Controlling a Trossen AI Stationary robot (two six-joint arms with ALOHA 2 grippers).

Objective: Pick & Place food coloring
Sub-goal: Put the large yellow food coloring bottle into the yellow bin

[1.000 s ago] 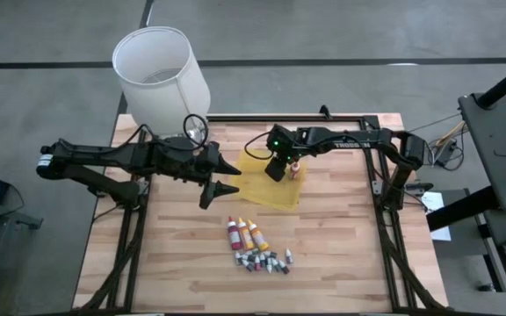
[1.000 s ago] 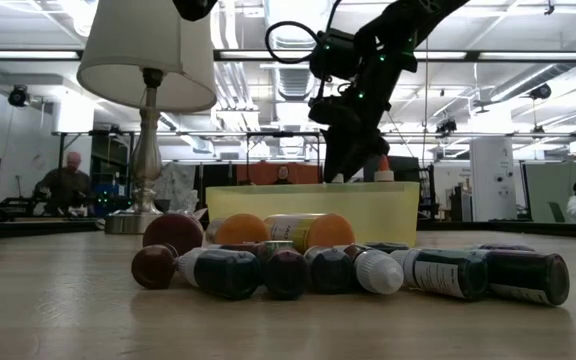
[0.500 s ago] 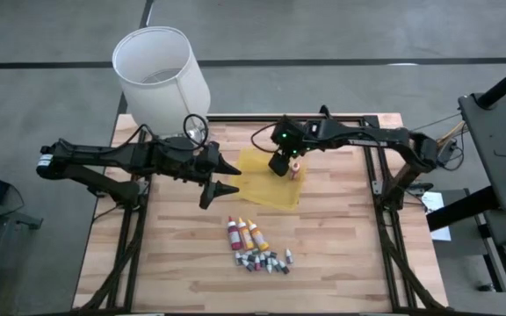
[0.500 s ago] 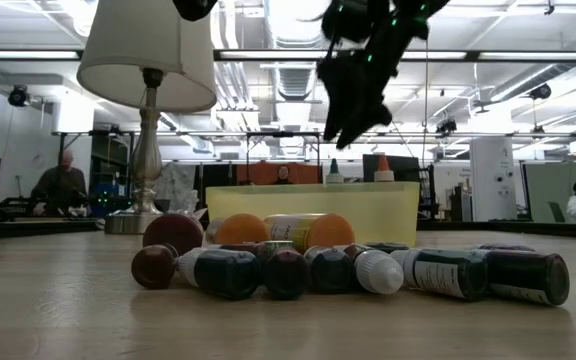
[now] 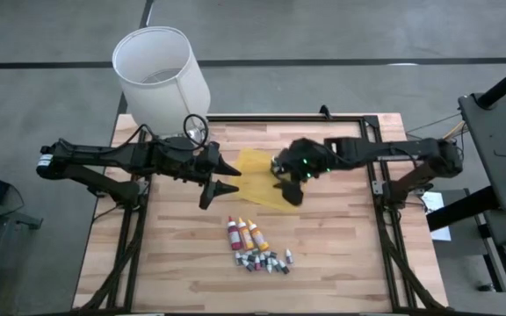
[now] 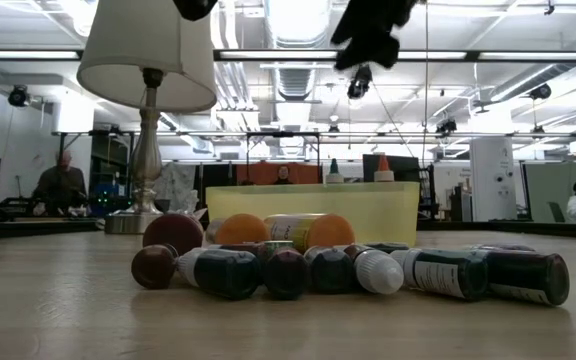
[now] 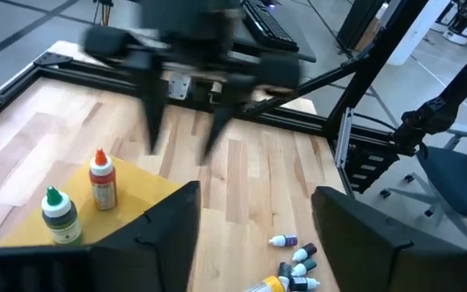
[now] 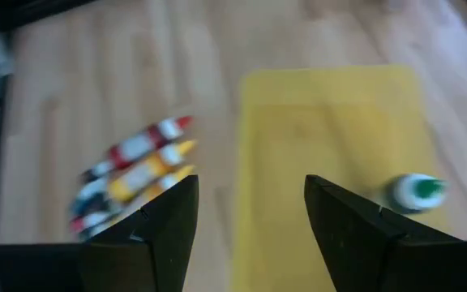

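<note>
My right pincer (image 5: pixel 293 192) hangs empty, fingers apart, above the tray (image 5: pixel 257 180); the bottles (image 5: pixel 246 233) lie ahead, crowded, so one grab could scatter neighbours.

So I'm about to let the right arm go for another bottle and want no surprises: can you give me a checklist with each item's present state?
1. Right end effector empty and open, above the yellow tray: ok.
2. Bottles already placed, the green-capped bottle and orange-capped bottle, upright in the tray: ok.
3. Remaining food coloring lying grouped on the table, clear of both arms: ok.
4. Left end effector open beside the tray, away from the pile: ok.
5. Tray has ample room for another bottle: ok.
6. Which bottle is easiest to grasp: cannot tell.
</note>
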